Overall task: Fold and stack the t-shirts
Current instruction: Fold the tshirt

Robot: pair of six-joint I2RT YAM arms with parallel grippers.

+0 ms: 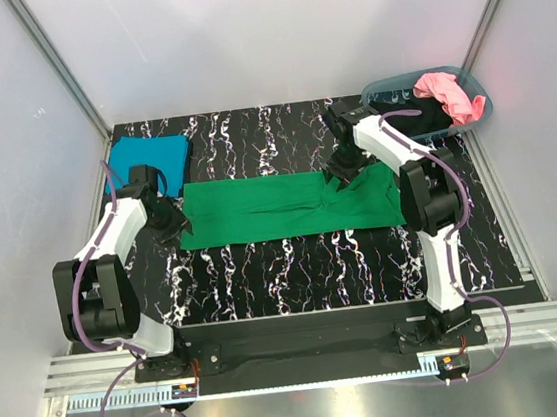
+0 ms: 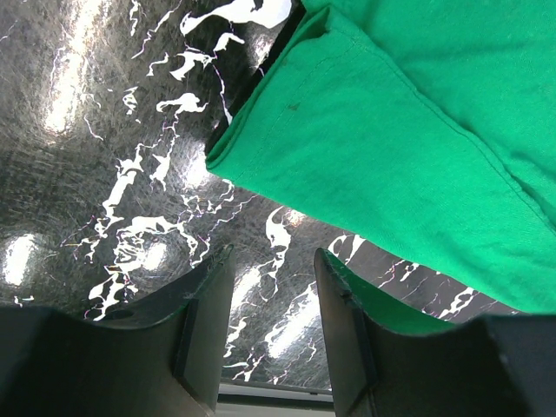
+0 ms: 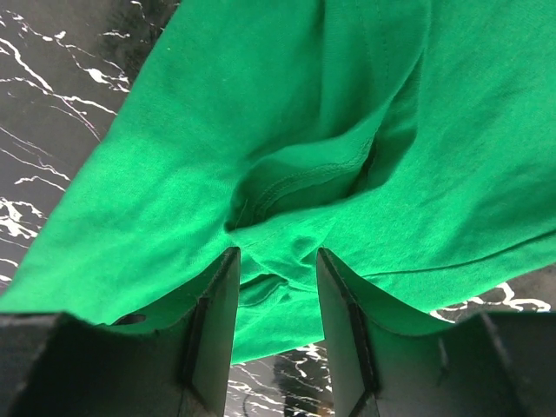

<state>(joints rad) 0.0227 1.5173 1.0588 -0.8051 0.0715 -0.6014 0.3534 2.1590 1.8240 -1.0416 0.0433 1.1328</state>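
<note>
Black marbled tabletop [image 1: 296, 277] within a white-walled enclosure. Item one: green t-shirt [image 1: 288, 205], centre of the frame, laid out as a long horizontal band. Its long edges are straight, so the lengthwise folds appear made. The cross folds that would shorten it look yet to come. Its right part is rumpled, and the right wrist view shows a puckered ridge of cloth by a seam. Item two: teal t-shirt [image 1: 149, 158], upper left, a compact flat rectangle near the band's upper left corner. It is judged finished and the likely base of the stack. Items three and four: pink t-shirt [image 1: 447, 94] and black t-shirt [image 1: 419, 117], heaped unfolded in the grey-blue basket [image 1: 386, 88], upper right. Both are judged untouched. Left gripper [image 2: 274, 256]: low at the band's left end, jaws apart with bare tabletop between them and nothing held, the green corner just beyond the tips. Right gripper [image 3: 278, 256]: over the band's right part, jaws apart above the pucker, no cloth visibly clamped. Tally, as a judgement: one shirt folded, one midway, two waiting, and nothing stacked so far.
</note>
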